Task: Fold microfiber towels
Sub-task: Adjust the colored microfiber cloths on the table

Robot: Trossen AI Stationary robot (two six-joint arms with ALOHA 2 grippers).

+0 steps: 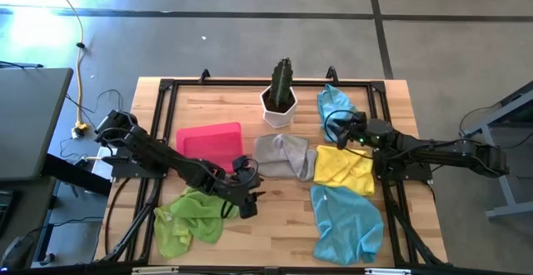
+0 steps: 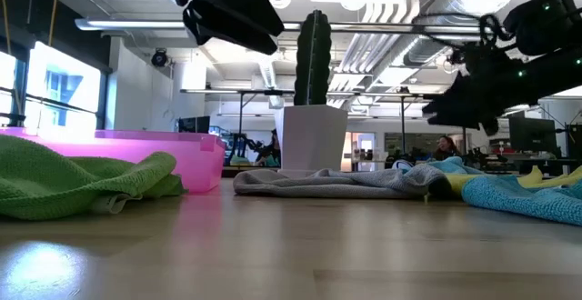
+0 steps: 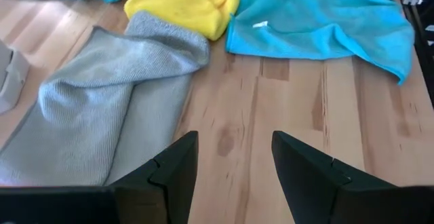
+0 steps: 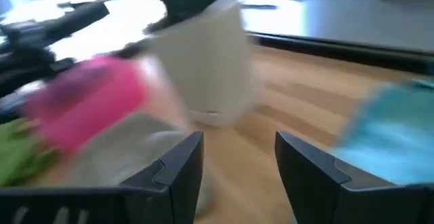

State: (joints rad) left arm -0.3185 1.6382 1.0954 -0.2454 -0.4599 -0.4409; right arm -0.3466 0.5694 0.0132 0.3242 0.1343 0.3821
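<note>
High view: the left tool point(image 1: 247, 193) hung empty, fingers apart, above bare tabletop point(image 1: 275, 225) between the green towel point(image 1: 188, 217) at 7 o'clock and the grey towel point(image 1: 284, 155) at centre. The right tool point(image 1: 340, 131), fingers apart, hung over the blue towel behind the yellow one.

Left wrist view: fingers point(image 3: 173, 170) apart, nothing between them.
</note>
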